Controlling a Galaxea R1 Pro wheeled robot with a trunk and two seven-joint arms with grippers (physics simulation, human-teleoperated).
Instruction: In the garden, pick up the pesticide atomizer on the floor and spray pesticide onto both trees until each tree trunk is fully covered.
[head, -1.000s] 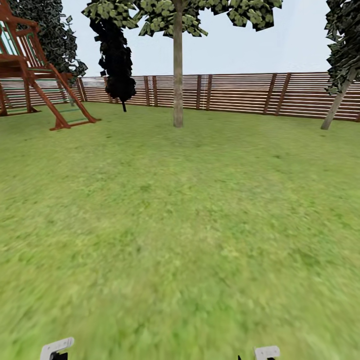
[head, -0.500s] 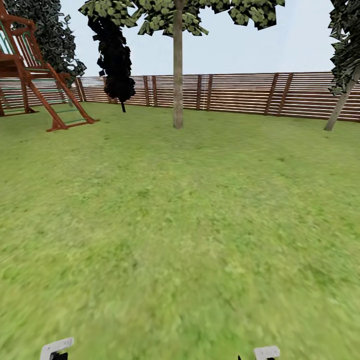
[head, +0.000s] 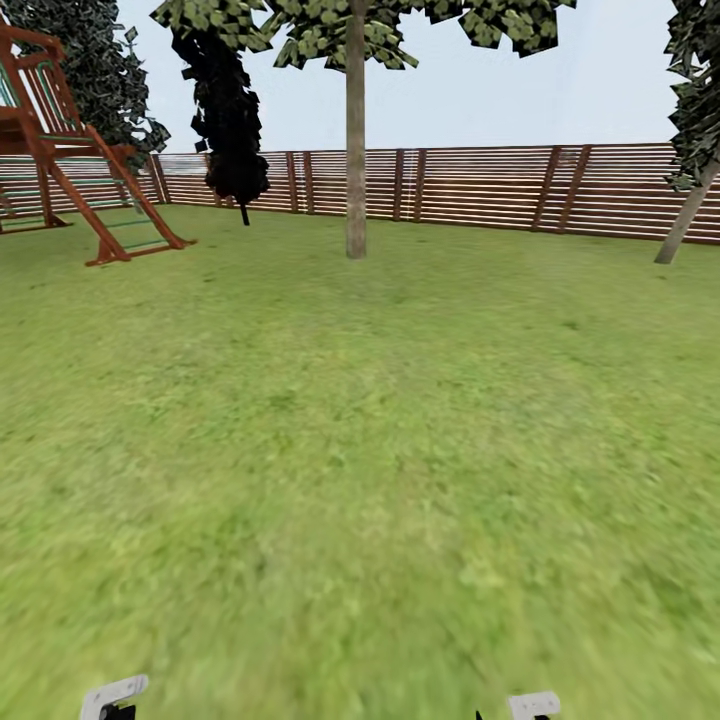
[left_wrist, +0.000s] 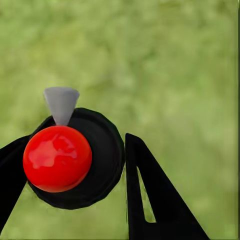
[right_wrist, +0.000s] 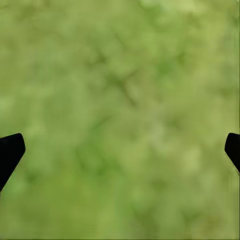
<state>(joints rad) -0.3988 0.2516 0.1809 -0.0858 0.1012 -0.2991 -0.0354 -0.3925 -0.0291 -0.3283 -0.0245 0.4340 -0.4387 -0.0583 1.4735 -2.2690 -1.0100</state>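
Pinched between the two black fingers (left_wrist: 132, 185) of my left gripper (left_wrist: 70, 175) is the sprayer (left_wrist: 75, 157): its round black body sits between them, the red ball top faces the wrist camera and the grey cone nozzle points out over the grass, so I judge it is carried ready to aim. On the other arm, my right gripper (right_wrist: 120, 150) has its fingers (right_wrist: 10, 152) spread wide, their tips at the far edges with nothing but lawn between them, free because one hand is enough for this. Further out, from my head, open lawn (head: 360, 450) lies ahead, and the nearest tree trunk (head: 356, 150) stands straight in front, well apart from me, before the slatted fence (head: 480, 185). A second, leaning trunk (head: 685, 215) rises at the right edge; a playhouse (head: 60, 150) stands far left. No pale specks show on the bark, so spraying seems not yet begun.
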